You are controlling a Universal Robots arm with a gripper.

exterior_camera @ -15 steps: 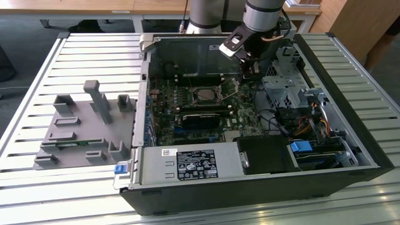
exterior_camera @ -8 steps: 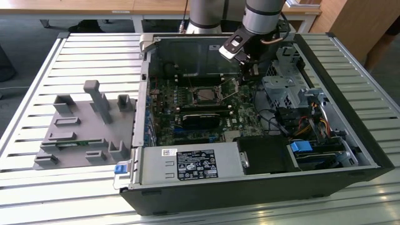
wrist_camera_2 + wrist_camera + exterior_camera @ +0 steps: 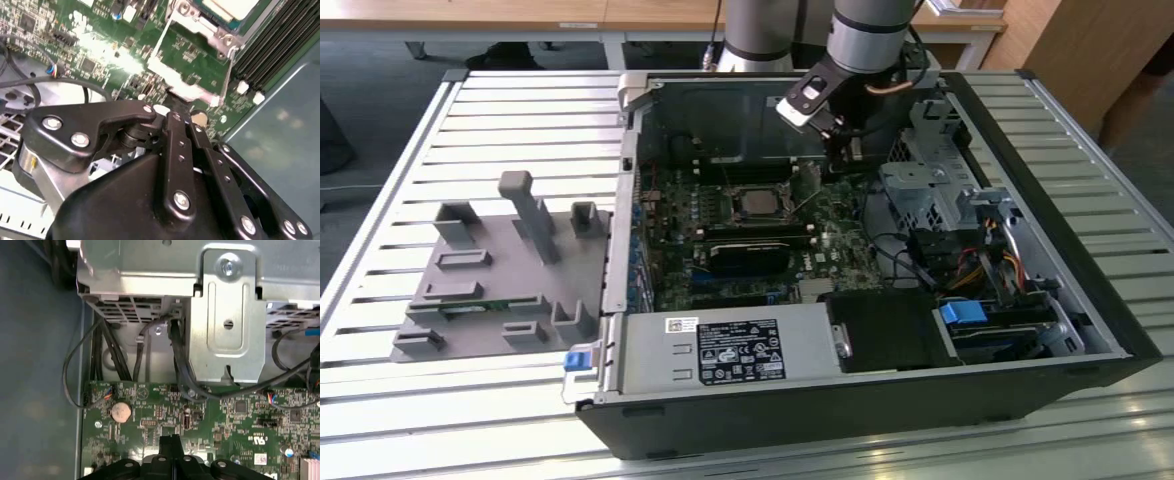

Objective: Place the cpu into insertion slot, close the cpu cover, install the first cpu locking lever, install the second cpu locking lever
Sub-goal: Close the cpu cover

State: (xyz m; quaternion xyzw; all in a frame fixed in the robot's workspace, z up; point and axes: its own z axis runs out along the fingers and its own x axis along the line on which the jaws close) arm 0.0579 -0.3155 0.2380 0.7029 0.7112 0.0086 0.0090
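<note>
Claw: the gripper (image 3: pixel 845 160) is hanging low inside the open computer case (image 3: pixel 854 425), fingers pressed together with nothing between them, in both wrist views (image 3: pixel 172 441) (image 3: pixel 182 120).
Claw position: it is hovering over the green motherboard (image 3: pixel 847 240), just beside the socket on the exterior view's right and not touching it.
Cpu: the one cpu (image 3: pixel 758 203) is lying flat in the insertion slot (image 3: pixel 727 206), pale face up; its corner is also showing in the second wrist view (image 3: pixel 230 7).
Cover: the one cpu cover (image 3: pixel 192 22) is standing raised open beside the socket, off the chip.
Levers: two thin lever rods (image 3: pixel 159 40) are running out past the socket corner. I cannot tell whether they are latched.
Room, far side: the case wall is standing near, behind the arm.
Room, exterior view's right: one silver drive cage (image 3: pixel 227 315) is crowding the board edge, and black cables (image 3: pixel 75 370) are looping off that edge.
Room, near side: one black memory module (image 3: pixel 750 252) is standing just beside the socket.
Room above: the case top is open.
Other counts: one coin cell (image 3: pixel 120 411) is sitting on the board near the fingertips. Several long memory slots (image 3: pixel 280 45) are there, number unclear. One grey fixture tray (image 3: pixel 480 290) is lying on the slatted table (image 3: pixel 520 100), well apart from the case.
</note>
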